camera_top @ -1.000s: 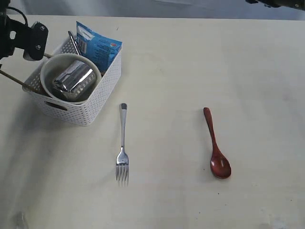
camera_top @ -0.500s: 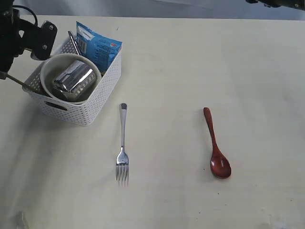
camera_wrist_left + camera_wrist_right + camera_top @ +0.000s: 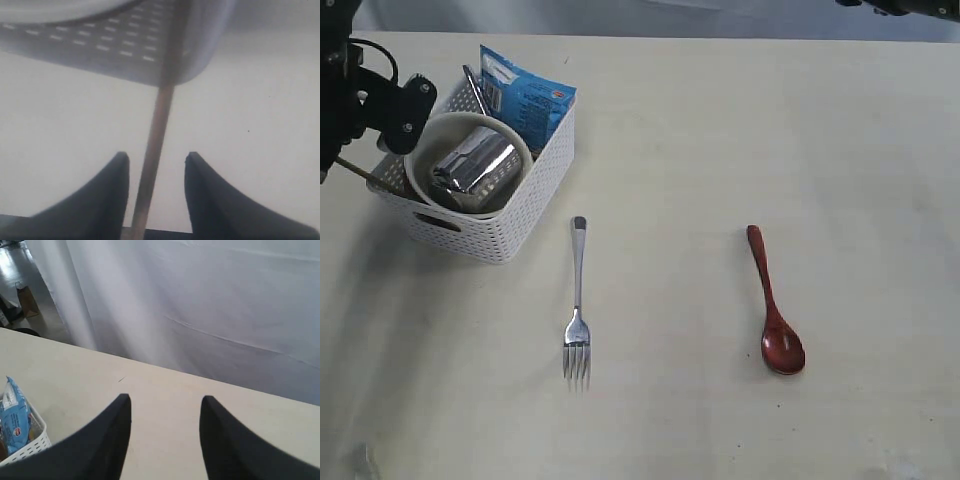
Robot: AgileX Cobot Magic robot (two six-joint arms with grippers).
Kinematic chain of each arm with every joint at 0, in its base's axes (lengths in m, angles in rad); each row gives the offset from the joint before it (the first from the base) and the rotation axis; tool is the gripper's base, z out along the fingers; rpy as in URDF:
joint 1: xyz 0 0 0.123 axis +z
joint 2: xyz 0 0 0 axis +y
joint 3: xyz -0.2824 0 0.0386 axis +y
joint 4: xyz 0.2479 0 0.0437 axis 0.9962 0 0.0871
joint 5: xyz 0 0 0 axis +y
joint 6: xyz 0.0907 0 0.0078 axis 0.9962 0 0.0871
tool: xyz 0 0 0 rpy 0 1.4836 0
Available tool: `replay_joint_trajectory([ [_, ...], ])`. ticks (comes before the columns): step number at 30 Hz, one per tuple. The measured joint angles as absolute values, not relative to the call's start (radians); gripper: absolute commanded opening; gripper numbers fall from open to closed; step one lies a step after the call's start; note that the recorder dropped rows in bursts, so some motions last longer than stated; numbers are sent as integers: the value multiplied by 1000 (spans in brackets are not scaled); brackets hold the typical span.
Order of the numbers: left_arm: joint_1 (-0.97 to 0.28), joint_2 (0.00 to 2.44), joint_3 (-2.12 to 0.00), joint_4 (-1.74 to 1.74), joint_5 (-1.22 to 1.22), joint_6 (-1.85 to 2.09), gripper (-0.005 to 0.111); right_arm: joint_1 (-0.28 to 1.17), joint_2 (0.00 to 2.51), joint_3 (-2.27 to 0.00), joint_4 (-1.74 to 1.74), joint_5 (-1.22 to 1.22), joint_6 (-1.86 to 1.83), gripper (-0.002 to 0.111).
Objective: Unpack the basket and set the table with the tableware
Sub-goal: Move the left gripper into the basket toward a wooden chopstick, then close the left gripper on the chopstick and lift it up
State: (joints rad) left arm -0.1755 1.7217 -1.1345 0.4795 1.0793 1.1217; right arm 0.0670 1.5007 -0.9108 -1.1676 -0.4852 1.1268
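Left fingers point(image 3: 100, 210) shifted toward basket point(image 3: 510, 225), apart astride one chopstick point(image 3: 155, 135); right fingers point(image 3: 100, 445) apart; one fork point(image 3: 578, 290), one spoon point(image 3: 772, 300).

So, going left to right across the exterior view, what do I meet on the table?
basket -> fork -> spoon

The basket point(image 3: 498, 236) is perforated white plastic; cup point(image 3: 472, 166) and fork point(image 3: 578, 275) are shiny metal; spoon point(image 3: 782, 348) glossy red; table point(image 3: 720, 130) matt.
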Motion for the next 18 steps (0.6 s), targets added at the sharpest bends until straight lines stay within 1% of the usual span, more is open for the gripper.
replay_joint_trajectory([
  [3,-176,1722,-1133,484,1072,1117,12,67,1501,-911,-1168,-485,1127,42],
  [5,-176,1722,-1133,484,1071,1117,7,67,1501,-911,-1168,-485,1127,42],
  [18,-176,1722,-1132,581,1151,1117,6,67,1501,-911,-1168,-485,1127,42],
])
